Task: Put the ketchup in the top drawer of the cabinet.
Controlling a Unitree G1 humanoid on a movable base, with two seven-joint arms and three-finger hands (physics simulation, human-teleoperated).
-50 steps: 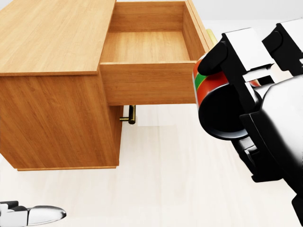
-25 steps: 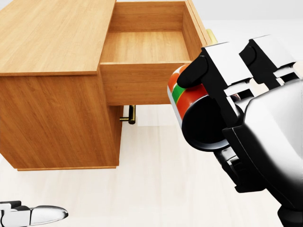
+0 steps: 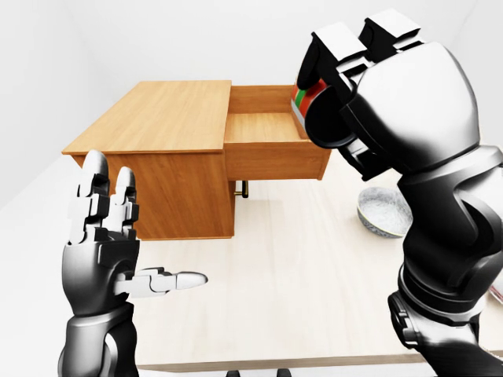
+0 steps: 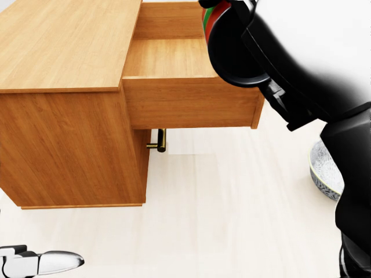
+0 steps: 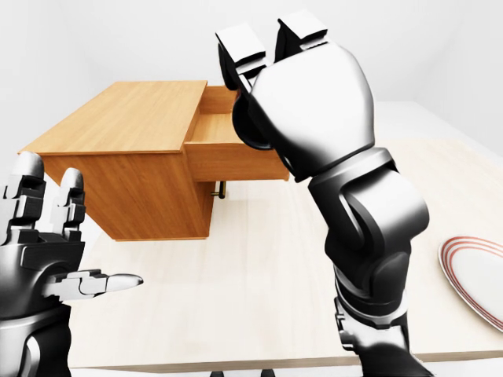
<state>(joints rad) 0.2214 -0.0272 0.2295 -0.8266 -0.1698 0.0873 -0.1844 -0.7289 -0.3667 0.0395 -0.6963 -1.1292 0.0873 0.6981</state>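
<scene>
Ketchup: the red bottle with green and white bands is held on its side in the robot's right hand, its dark round end turned toward the cameras — in the left-eye view it sits over the right-hand end of the open drawer, above the drawer's floor and not resting on it.

Right hand: fingers wrapped round the ketchup, two white-tipped fingers curled over the top of the bottle; the glossy forearm fills the right side of all three views.

Top drawer: pulled fully out of the cabinet, its wooden floor bare where it shows; the front panel faces right.

Cabinet: light wood, standing toward the far left corner of the table; a small brass handle shows just under the open drawer.

Left hand: raised near the table's near left corner, well apart from the cabinet — fingers spread and upright, thumb pointing right, holding nothing.

Bowl: pale and speckled, on the table to the right of the cabinet, partly behind the right arm.

Plate: white with a red rim ring, at the table's right edge in the right-eye view.

Table: pale wood, carrying the cabinet, bowl and plate.
</scene>
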